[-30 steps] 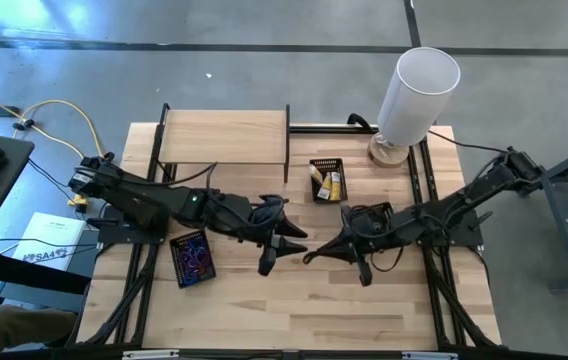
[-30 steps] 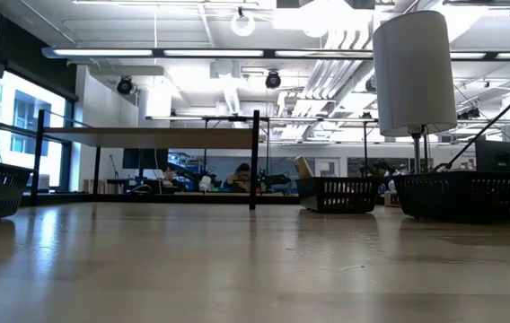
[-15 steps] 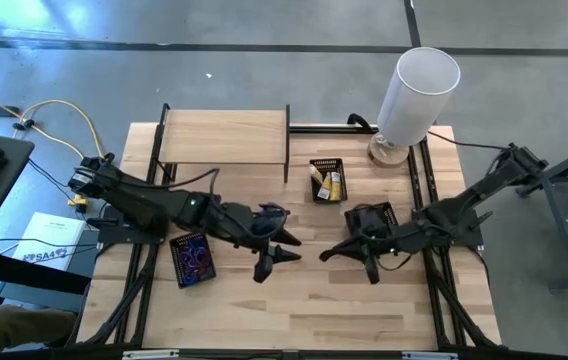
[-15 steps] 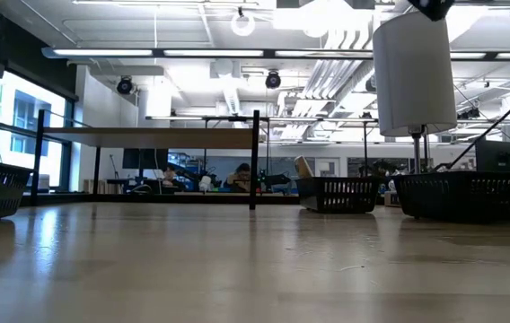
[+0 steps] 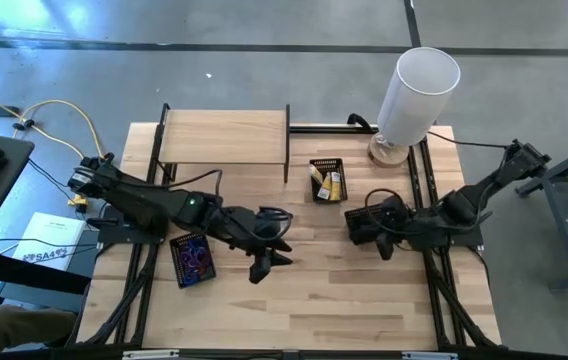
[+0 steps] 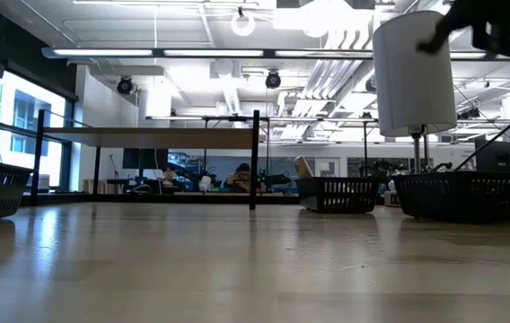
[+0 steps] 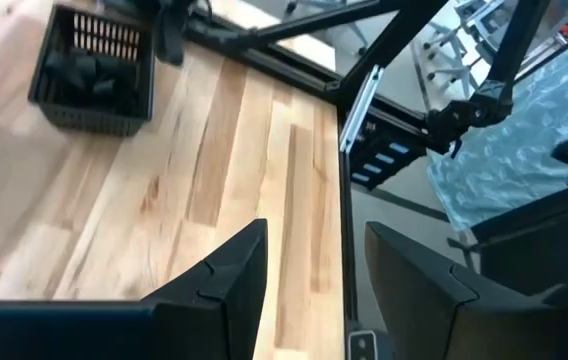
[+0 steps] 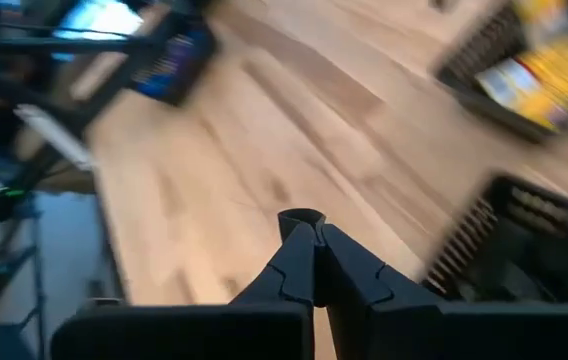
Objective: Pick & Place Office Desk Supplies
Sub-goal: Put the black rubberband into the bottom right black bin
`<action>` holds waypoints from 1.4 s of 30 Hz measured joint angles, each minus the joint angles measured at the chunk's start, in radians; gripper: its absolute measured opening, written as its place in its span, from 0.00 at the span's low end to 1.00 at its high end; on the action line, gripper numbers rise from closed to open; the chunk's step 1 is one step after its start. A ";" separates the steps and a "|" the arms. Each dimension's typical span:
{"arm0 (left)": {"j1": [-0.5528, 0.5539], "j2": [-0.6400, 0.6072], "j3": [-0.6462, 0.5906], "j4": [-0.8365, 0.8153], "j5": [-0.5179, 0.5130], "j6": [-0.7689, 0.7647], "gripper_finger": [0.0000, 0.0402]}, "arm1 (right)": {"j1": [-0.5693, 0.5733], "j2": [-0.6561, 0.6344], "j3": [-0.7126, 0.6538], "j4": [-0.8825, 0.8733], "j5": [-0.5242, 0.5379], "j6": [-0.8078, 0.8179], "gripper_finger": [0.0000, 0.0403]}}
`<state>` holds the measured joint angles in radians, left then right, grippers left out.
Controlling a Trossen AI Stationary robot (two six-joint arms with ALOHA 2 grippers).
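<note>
While the small yellow rectangular packets [image 5: 328,181] sit in their black mesh tray [image 5: 326,165] at the back of the wooden bench [image 5: 314,300], the right gripper [image 5: 356,226] has pulled back over the tray of small black blocks [image 5: 372,218], its fingers [image 8: 304,255] pressed together on a small black item. Left gripper [image 5: 269,258] shifted slightly left, mid-bench, fingers [image 7: 226,280] part open, holding nothing. Coloured loops [image 5: 193,257] stay in the left tray.

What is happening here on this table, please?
Two dark robot arms hang above a light wooden table with office supplies sorted in black mesh trays. The left gripper is open and empty near the tray of coloured loops. The right gripper is shut on a small black item, beside the tray of small black blocks. Yellow packets lie in a third tray. The small black item is being carried now.
</note>
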<state>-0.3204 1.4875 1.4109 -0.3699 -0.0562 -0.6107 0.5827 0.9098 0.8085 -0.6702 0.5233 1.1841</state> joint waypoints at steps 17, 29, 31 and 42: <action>0.012 0.000 0.000 -0.046 0.040 -0.019 0.41 | -0.086 0.094 0.000 -0.347 -0.087 0.320 0.01; 0.007 -0.001 0.000 -0.061 0.039 -0.035 0.41 | -0.205 0.259 0.000 -0.351 -0.212 0.304 0.01; 0.007 -0.001 0.000 -0.063 0.042 -0.038 0.41 | -0.207 0.273 0.000 -0.346 -0.207 0.304 0.01; -0.010 -0.001 0.000 -0.088 0.044 -0.045 0.41 | -0.206 0.293 0.000 -0.347 -0.215 0.315 0.24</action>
<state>-0.3308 1.4868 1.4109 -0.4579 -0.0124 -0.6556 0.3764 1.2026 0.8085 -1.0174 0.3085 1.4990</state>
